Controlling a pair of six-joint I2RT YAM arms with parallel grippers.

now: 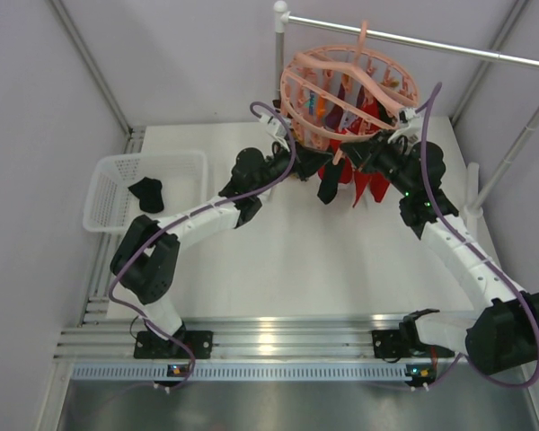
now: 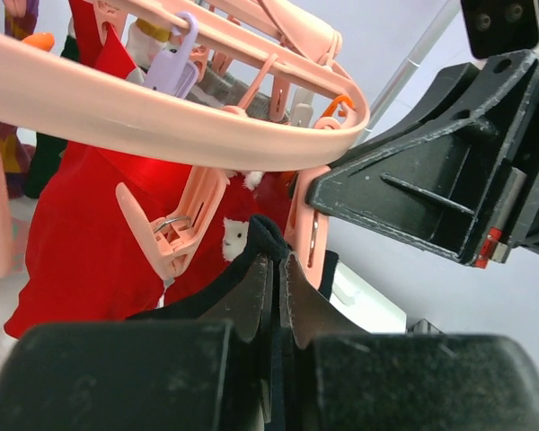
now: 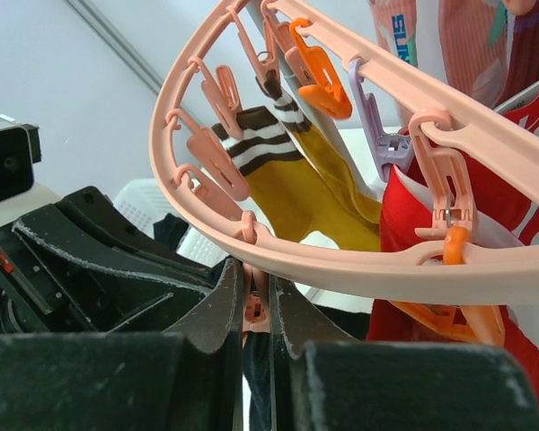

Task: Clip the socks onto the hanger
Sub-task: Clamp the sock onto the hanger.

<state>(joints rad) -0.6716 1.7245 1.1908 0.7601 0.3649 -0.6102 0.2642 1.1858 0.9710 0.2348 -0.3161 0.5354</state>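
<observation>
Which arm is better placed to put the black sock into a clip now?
Left. The left gripper pinches the black sock right beside the pink clip of the hanger; the right gripper is shut on that clip.

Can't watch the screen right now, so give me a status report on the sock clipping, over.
Left gripper shut on black sock, just under hanger rim. Right gripper shut on pink clip there. Red socks hang close beside.
</observation>
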